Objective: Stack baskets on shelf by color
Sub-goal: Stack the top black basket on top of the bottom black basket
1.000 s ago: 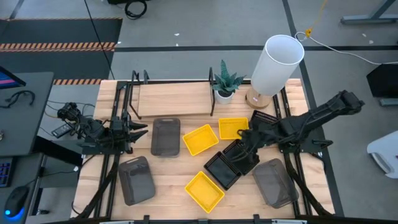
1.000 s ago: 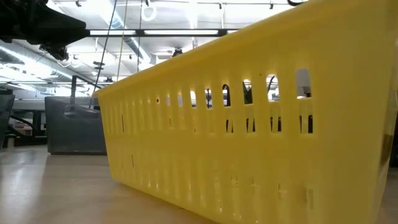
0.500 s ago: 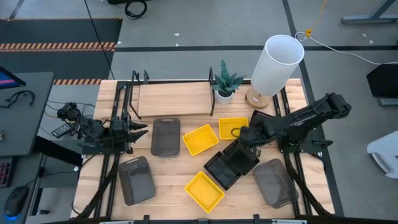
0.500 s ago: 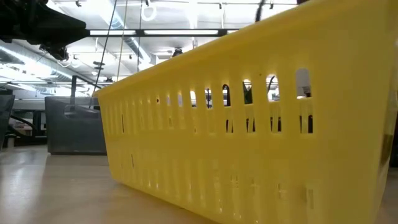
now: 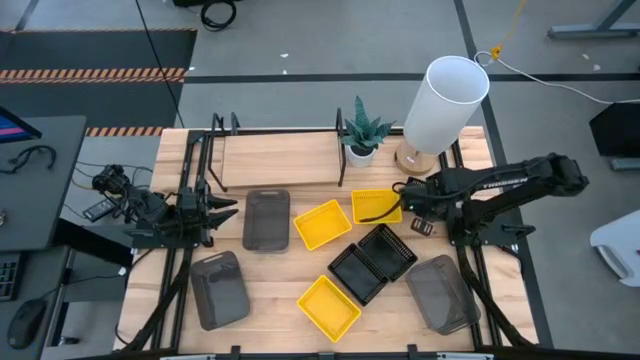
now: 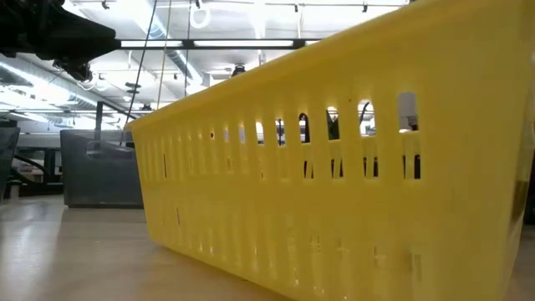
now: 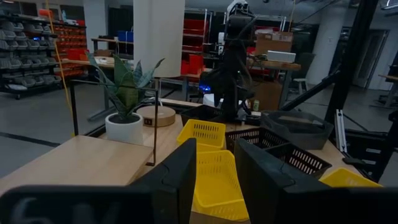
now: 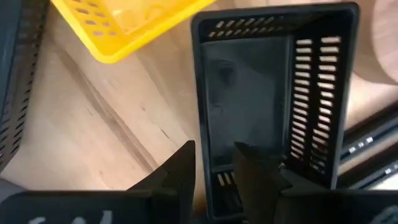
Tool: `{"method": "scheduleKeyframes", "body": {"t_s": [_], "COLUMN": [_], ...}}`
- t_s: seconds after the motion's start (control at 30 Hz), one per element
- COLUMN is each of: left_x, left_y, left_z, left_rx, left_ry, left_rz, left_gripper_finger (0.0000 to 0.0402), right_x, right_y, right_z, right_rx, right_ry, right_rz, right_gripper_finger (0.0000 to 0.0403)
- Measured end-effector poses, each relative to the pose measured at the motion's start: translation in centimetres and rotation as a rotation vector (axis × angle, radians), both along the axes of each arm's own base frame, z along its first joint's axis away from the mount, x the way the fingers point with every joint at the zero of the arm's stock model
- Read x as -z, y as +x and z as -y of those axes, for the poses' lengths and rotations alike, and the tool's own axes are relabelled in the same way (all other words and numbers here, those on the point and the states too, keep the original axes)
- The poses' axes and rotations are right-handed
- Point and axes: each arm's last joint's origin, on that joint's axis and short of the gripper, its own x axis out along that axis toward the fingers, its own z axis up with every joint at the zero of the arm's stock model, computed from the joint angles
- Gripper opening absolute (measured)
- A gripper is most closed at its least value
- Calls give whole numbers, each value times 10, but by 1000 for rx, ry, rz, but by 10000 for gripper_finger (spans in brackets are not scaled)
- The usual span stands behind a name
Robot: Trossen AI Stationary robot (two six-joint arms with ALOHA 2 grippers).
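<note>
The shelf (image 5: 280,160) stands along the far edge with a bare board. Three yellow baskets (image 5: 322,224) (image 5: 375,205) (image 5: 328,307), three dark grey baskets (image 5: 266,219) (image 5: 220,290) (image 5: 440,293) and two black baskets (image 5: 358,272) (image 5: 388,250) lie flat on the tabletop. Another black basket (image 8: 267,93) lies by the lamp base, mostly under the right arm in the high view. My right gripper (image 5: 405,198) (image 8: 214,168) is open above it, pointing down. My left gripper (image 5: 222,211) (image 7: 214,180) waits open at the table's left. My right gripper comes from above with one finger (image 8: 255,171) inside the black basket and the other finger (image 8: 180,171) outside its long wall (image 8: 200,112), near a corner. Whether the fingers touch the wall I cannot tell. The basket lies flat on the table.
A potted plant (image 5: 362,135) and a tall white lamp (image 5: 445,100) on a round wooden base stand at the far right, close to the right gripper. Black frame bars (image 8: 373,143) run beside the black basket. In the low view, a yellow basket (image 6: 334,167) fills most of the picture.
My right gripper has moved from above the two black baskets in the middle toward the table's far edge and a little right, ending over the black basket beside the lamp base. No basket has visibly moved.
</note>
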Motion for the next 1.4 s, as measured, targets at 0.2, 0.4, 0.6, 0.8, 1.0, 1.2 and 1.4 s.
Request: {"method": "scheduleKeyframes", "body": {"t_s": [0.2,0.4,0.6,0.8,1.0,1.2,1.4], "left_x": [0,0,0,0,0,0,0], "left_y": [0,0,0,0,0,0,0], "left_z": [0,0,0,0,0,0,0], "left_rx": [0,0,0,0,0,0,0], "left_ry": [0,0,0,0,0,0,0], "left_rz": [0,0,0,0,0,0,0], "left_gripper_finger": [117,117,117,117,117,117,117], "right_x": [12,23,31,42,54,64,54], "right_y": [7,10,14,21,30,32,32], "right_z": [6,12,14,16,16,15,15], "right_rx": [-5,7,55,58,57,55,63], "right_ry": [-2,0,27,38,67,114,114], "right_rz": [4,-28,-35,-80,-114,-174,-190], "right_gripper_finger": [178,196,165,139,109,47,12]}}
